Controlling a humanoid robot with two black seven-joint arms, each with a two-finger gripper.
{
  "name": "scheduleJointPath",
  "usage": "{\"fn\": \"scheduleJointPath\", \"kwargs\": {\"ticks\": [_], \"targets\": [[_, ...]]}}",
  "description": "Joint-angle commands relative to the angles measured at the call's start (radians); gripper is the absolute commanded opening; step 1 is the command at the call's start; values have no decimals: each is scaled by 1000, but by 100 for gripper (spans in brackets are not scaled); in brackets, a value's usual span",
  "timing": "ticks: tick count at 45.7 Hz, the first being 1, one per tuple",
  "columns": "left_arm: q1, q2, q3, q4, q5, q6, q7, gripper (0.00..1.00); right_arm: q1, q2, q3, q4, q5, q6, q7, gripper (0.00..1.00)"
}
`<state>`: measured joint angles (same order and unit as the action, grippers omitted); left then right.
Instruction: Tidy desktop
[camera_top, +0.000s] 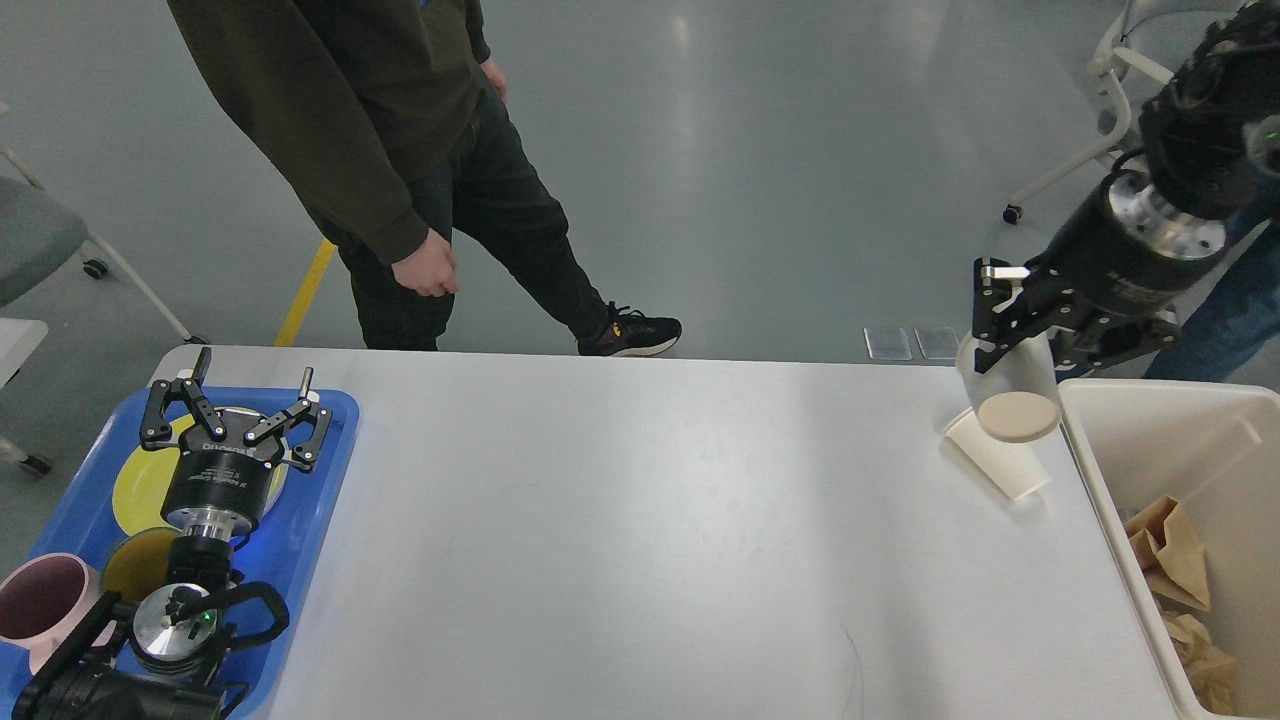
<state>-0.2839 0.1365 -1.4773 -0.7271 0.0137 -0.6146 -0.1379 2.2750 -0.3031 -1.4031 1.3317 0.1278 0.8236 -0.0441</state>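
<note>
The white desktop (620, 520) fills the lower view. My right gripper (1022, 335) is raised above its far right corner, shut on a pale paper cup (1018, 412) that hangs tilted with its round base toward me. A second white paper cup (1000, 467) lies on its side on the desktop just below it, next to the bin. My left gripper (255, 372) is open and empty, hovering over the blue tray (315, 520) at the left.
The tray holds a yellow plate (132, 482), a dark bowl (130, 565) and a pink mug (45, 600). A cream bin (1150, 415) with crumpled brown paper (1170, 550) stands at the right edge. A person (400, 150) stands behind the far edge.
</note>
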Motion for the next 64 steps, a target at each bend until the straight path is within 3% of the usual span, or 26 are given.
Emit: {"fn": "scheduleJointPath", "kwargs": {"ticks": [1,6,15,25,30,39,50,56,64], "targets": [[0,0,0,0,0,1,-2,96,152,-45,-68,130,1,-32,0,0],[0,-2,0,0,0,-1,-2,96,253,-71,-117,225,1,-106,-5,0],[0,0,0,0,0,1,-2,96,409,-73,-169,348,-4,-90,-7,0],[0,0,0,0,0,1,0,96,368,-111,-215,317,-16,-141,-5,0],[0,0,0,0,0,-1,0,96,290,-211,-267,256,-23,-187,-5,0],[0,0,0,0,0,1,0,96,-1,-427,-295,-6,-77,-322,-7,0],[0,-2,0,0,0,1,-2,96,-477,-553,-157,-195,-57,-690,-3,0],[0,-2,0,0,0,-1,-2,96,-799,-535,59,-379,-54,-755,-5,0],[0,-2,0,0,0,-1,-2,96,-1283,-409,361,-773,-10,-756,-5,0]]}}
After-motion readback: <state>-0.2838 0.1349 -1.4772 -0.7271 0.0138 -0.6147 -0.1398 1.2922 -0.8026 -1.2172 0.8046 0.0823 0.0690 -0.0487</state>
